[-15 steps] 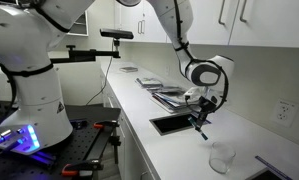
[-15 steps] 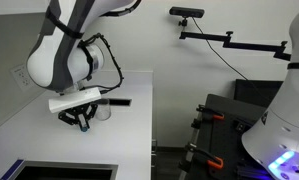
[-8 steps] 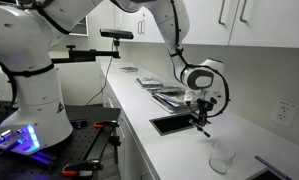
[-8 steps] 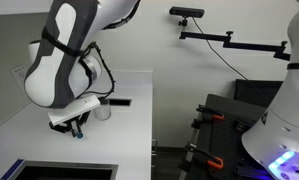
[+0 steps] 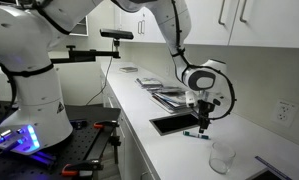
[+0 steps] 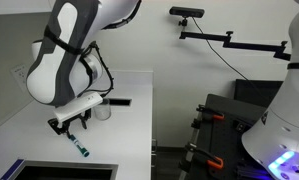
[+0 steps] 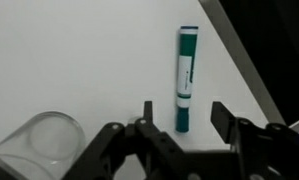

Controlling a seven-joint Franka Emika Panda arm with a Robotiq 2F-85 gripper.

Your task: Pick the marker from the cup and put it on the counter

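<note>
Though white, counter (image 5: pixel 251 133) with dark recess (image 5: pixel 170 123)

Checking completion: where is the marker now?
In an exterior view the marker lies on the white counter beside the dark recess, below the gripper, outside the cup.

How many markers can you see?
1. The green marker lies flat on the white counter, apart from the clear cup. None shows inside the cup; others could be hidden out of view.
</note>
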